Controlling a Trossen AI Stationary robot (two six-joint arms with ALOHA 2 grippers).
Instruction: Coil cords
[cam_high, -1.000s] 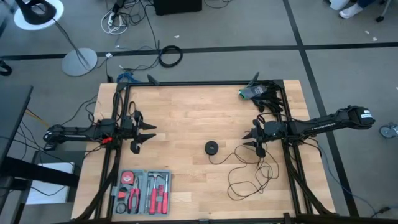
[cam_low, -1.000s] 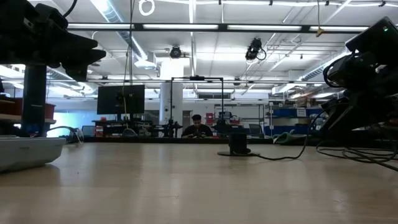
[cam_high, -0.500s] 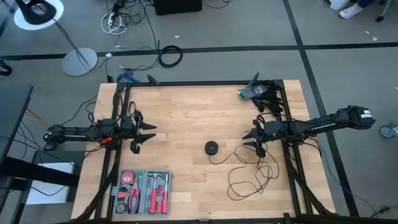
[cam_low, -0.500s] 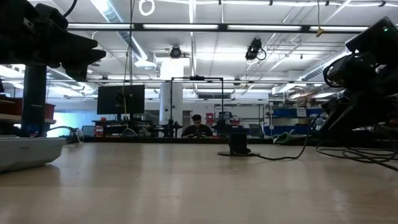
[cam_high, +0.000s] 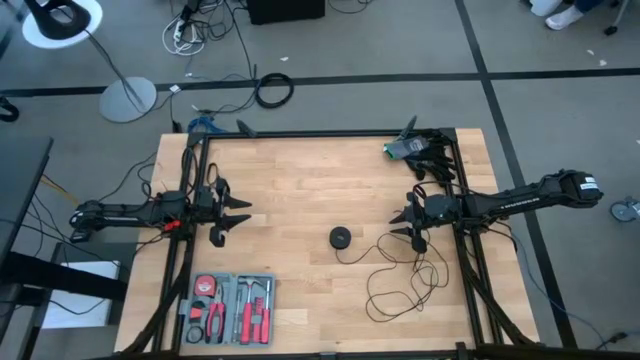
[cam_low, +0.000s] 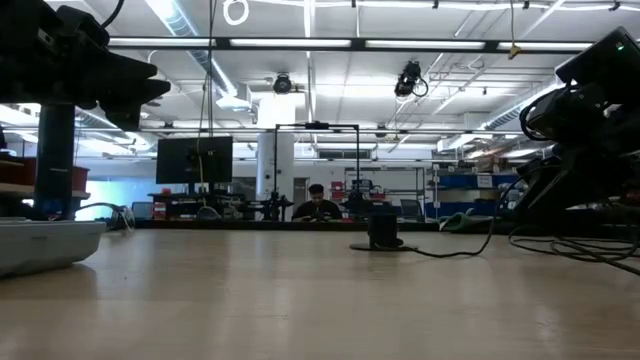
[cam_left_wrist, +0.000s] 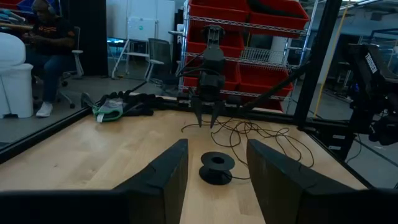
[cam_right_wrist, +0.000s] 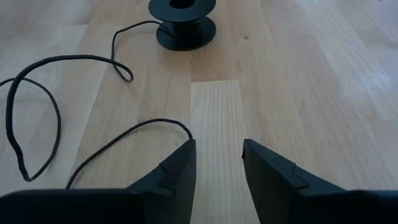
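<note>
the red-and-grey tool tray (cam_high: 227, 308) sits at the counter's (cam_high: 310, 190) near edge. the cords (cam_high: 400, 280) lie in loose loops near the right side, ending in a black spool (cam_high: 341, 238) mid-counter. right gripper (cam_high: 411, 222) hovers over the loops, fingers released; left gripper (cam_high: 238, 212) waits opposite, fingers released.

The right gripper (cam_right_wrist: 218, 163) hangs parted above the wooden table (cam_right_wrist: 323, 93); the cords (cam_right_wrist: 37, 93) loop toward a black puck (cam_right_wrist: 185, 31).

Wooden table (cam_high: 300, 190) carries cord (cam_high: 400, 285), spool (cam_high: 341, 238), toolkit (cam_high: 228, 309).
</note>
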